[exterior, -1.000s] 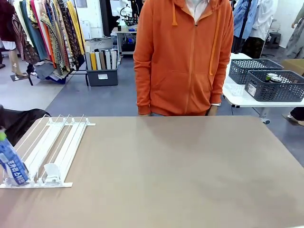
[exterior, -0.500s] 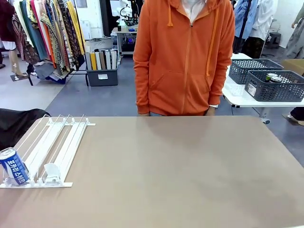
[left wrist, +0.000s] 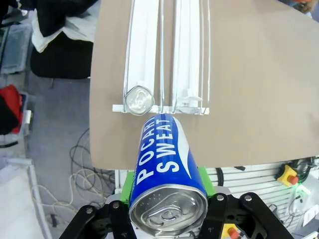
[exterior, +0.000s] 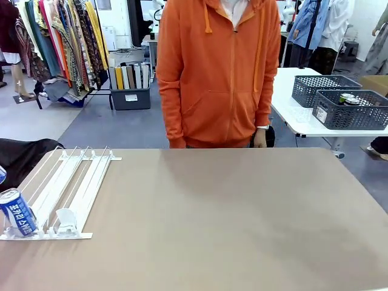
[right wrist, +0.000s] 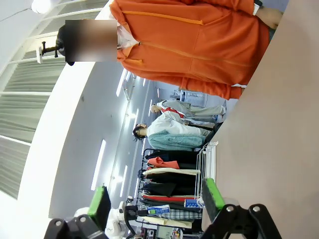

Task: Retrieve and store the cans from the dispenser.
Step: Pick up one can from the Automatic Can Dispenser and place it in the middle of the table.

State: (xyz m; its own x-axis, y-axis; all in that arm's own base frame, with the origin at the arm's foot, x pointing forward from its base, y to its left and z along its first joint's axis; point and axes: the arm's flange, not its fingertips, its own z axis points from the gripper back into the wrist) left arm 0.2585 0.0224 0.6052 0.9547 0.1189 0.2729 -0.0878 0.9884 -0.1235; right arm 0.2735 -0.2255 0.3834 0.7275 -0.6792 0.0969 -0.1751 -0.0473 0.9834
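Listing from the cans outward, you have:

1. Blue can lettered POCARI SWEAT, silver top towards the wrist camera. It is clamped between the green pads of your left gripper, whose jaws are closed on its sides. The can is held clear of the tabletop, and the dispenser's front lip shows just past its far end.

2. Second blue can, standing in the dispenser's leftmost lane, against the front lip.

3. Dispenser, white and clear rails, lying at the tabletop's left side. Its lanes run towards the far edge and its lip faces the near edge. One pusher block sits at the lip in a lane just right of the standing can.

4. Right gripper, jaws wide, nothing between its green pads.

5. Person in an orange hooded top, standing at the tabletop's far edge, arms down.
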